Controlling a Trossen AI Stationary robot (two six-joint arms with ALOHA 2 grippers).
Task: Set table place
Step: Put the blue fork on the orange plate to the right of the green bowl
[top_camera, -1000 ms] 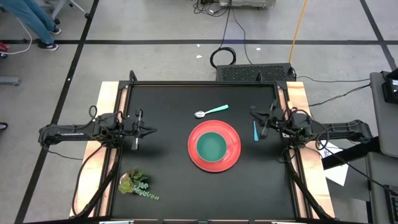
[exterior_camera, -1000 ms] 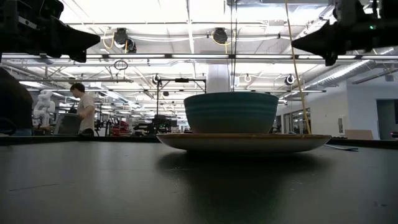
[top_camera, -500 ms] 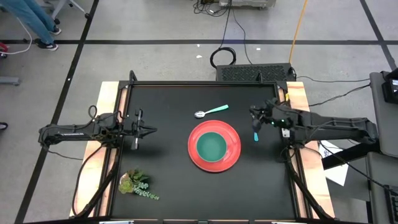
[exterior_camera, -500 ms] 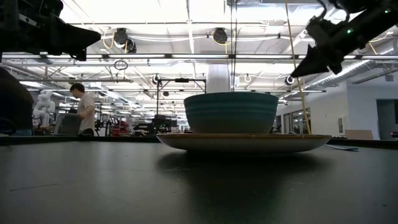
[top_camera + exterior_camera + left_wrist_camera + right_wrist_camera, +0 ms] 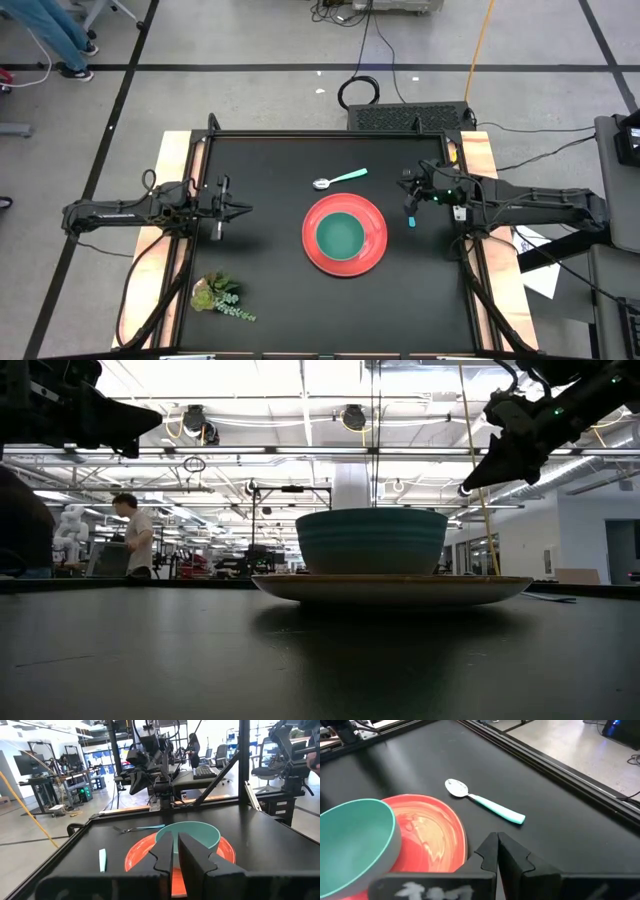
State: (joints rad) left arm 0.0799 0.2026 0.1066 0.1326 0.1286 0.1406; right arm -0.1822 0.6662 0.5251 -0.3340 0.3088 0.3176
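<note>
Hovering at three o'clock of the red plate [image 5: 345, 236], the right gripper [image 5: 407, 190] is pinched closed above the blue-handled fork [image 5: 410, 213]; the left gripper [image 5: 243, 210], nearly closed and empty, waits at nine o'clock, the teal-handled spoon [image 5: 339, 179] at twelve.

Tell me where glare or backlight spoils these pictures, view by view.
Low view: bright ceiling lights behind turn the bowl and plate dim and the arms into silhouettes. Right wrist view: a soft sheen on the plate; spoon sharp, the right gripper blurred. High view: even light, no glare on the table.
</note>
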